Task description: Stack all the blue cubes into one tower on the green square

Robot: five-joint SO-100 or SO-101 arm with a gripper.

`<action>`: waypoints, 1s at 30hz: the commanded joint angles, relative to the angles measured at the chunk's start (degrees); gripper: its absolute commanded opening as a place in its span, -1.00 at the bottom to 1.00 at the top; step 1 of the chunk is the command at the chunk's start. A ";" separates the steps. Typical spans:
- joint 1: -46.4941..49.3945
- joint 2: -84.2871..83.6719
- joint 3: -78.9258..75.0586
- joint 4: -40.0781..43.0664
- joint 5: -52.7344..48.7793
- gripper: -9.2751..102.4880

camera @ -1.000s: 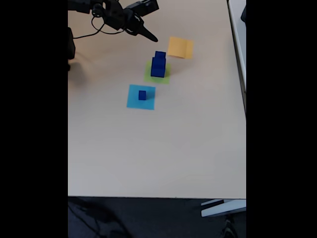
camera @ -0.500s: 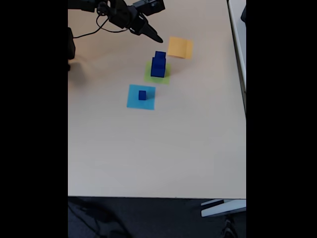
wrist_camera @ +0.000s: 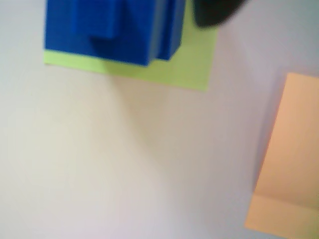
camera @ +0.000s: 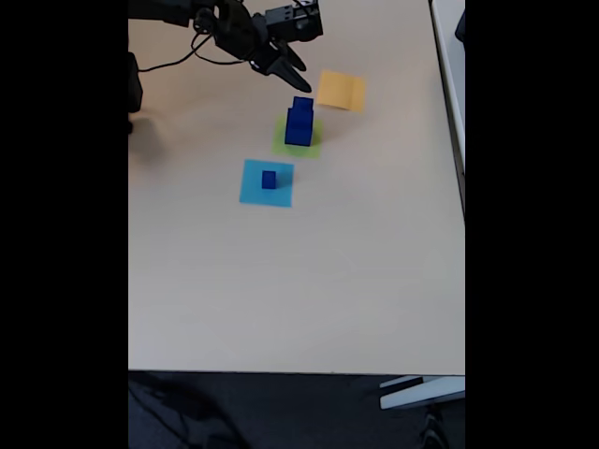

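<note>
So in the fixed view there's a three-cube blue tower point(camera: 299, 123) sitting on the green square point(camera: 310, 145) a bit above the middle of the frame, smaller cube on top. One tiny blue cube point(camera: 269, 180) is on its own on the light-blue square point(camera: 267, 183), just below and left of the tower. The gripper point(camera: 291, 68) hangs near the top of the frame, up-left of the tower and next to the orange square point(camera: 340, 90), fingers slightly apart and holding nothing. The wrist view is blurry but shows the tower point(wrist_camera: 112, 31) upper left and the orange paper point(wrist_camera: 289, 159) at right.
</note>
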 commanded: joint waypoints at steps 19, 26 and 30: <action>0.62 -5.45 -4.48 0.44 -1.85 -0.42; 0.44 -6.77 -4.83 0.44 -1.23 -0.41; 0.35 -7.56 -4.57 0.44 -1.14 -0.41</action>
